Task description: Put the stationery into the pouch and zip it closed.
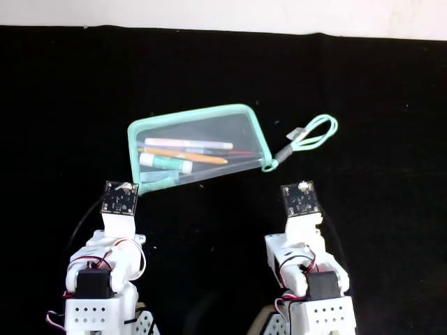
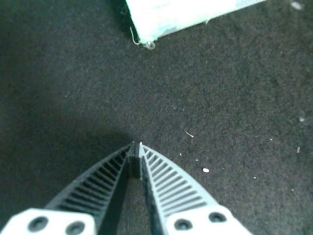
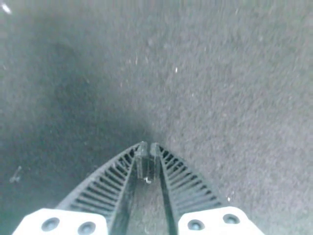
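A clear pouch (image 1: 199, 143) with mint-green trim lies on the black cloth, with several pens and markers (image 1: 185, 154) inside it. Its zip pull and green wrist loop (image 1: 314, 134) trail off to the right. The left arm (image 1: 119, 202) sits just below the pouch's lower left corner (image 2: 161, 19). My left gripper (image 2: 136, 145) is shut on nothing, tips resting near the cloth. The right arm (image 1: 302, 201) is below the loop; my right gripper (image 3: 148, 146) is shut and holds nothing.
Black cloth (image 1: 363, 209) covers the table. A pale wall strip (image 1: 223, 14) runs along the far edge. Small white specks (image 2: 206, 170) lie on the cloth near the left gripper.
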Robot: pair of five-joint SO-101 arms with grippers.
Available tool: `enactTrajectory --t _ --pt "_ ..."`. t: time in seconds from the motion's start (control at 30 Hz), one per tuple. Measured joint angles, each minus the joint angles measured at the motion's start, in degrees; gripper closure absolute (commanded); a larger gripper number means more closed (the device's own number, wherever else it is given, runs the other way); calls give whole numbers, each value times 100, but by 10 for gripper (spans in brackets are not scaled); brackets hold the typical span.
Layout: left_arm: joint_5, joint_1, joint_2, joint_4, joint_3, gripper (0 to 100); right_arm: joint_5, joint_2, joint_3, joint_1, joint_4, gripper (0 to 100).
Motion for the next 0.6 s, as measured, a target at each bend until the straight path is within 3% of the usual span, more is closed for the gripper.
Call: enactTrajectory --t 0.6 --pt "0 0 0 0 0 990 0 -475 0 0 0 962"
